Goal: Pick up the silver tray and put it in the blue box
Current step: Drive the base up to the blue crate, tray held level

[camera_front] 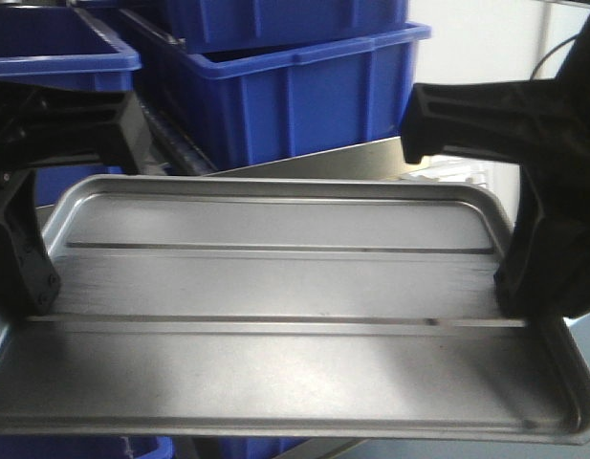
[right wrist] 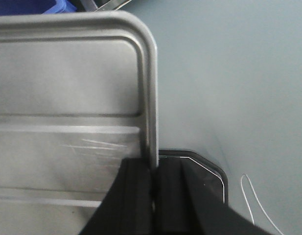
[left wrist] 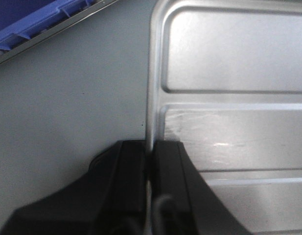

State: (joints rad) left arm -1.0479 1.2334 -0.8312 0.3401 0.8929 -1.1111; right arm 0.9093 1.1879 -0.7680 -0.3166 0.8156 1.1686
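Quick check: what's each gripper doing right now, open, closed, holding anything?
Left gripper: closed on the left rim of the silver tray.
Right gripper: closed on the right rim of the same tray.

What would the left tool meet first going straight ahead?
Its own load: the left tool is shut on the rim of the shiny rectangular silver metal tray, which runs straight ahead. The bright-blue plastic box sits seemingly off-line, leftward.

tray silver, 2 ridges; box blue
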